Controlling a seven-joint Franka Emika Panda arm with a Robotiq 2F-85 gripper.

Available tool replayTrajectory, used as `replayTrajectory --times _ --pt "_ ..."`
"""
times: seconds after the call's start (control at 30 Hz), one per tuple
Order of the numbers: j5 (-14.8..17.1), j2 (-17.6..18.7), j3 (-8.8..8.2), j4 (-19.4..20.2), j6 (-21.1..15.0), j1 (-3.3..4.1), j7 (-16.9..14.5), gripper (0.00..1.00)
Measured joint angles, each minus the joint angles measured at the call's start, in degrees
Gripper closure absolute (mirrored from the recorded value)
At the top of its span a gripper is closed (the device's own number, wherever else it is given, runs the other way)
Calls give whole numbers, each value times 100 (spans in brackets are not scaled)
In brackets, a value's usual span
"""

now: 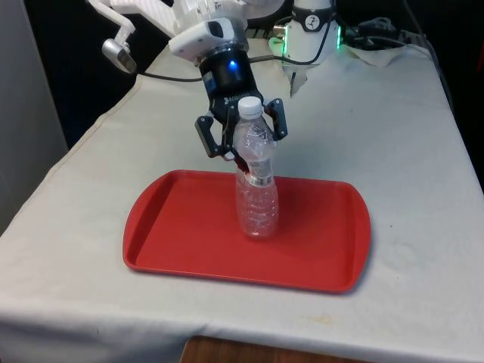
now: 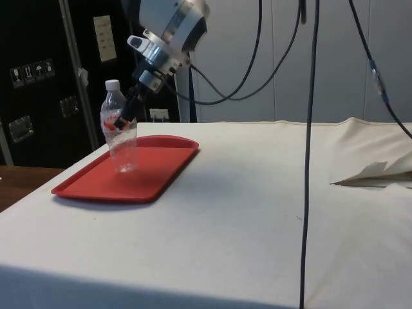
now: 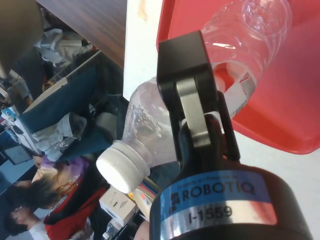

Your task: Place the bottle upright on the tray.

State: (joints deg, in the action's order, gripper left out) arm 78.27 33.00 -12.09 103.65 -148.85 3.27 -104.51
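Note:
A clear plastic bottle (image 1: pixel 257 198) with a white cap stands upright, base down, near the middle of the red tray (image 1: pixel 178 238). My gripper (image 1: pixel 243 156) reaches down at a slant from behind and is shut on the bottle at its label, just below the shoulder. In the side view the bottle (image 2: pixel 121 143) rests on the tray (image 2: pixel 164 161) with the gripper (image 2: pixel 124 116) against its upper half. In the wrist view one finger (image 3: pixel 192 100) lies across the bottle (image 3: pixel 147 125), whose body points toward the tray (image 3: pixel 292 100).
The tray lies on the white cloth near the table's front edge. A crumpled fold of cloth (image 2: pixel 376 174) sits at the far end, and black cables (image 2: pixel 308 129) hang over the table in the side view. A person (image 3: pixel 30 190) appears beyond the table in the wrist view.

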Motion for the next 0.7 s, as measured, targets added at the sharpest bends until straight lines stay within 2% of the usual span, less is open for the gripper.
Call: replayTrajectory --times 0.7 --pt "57 120 23 -74 11 23 -11 100"
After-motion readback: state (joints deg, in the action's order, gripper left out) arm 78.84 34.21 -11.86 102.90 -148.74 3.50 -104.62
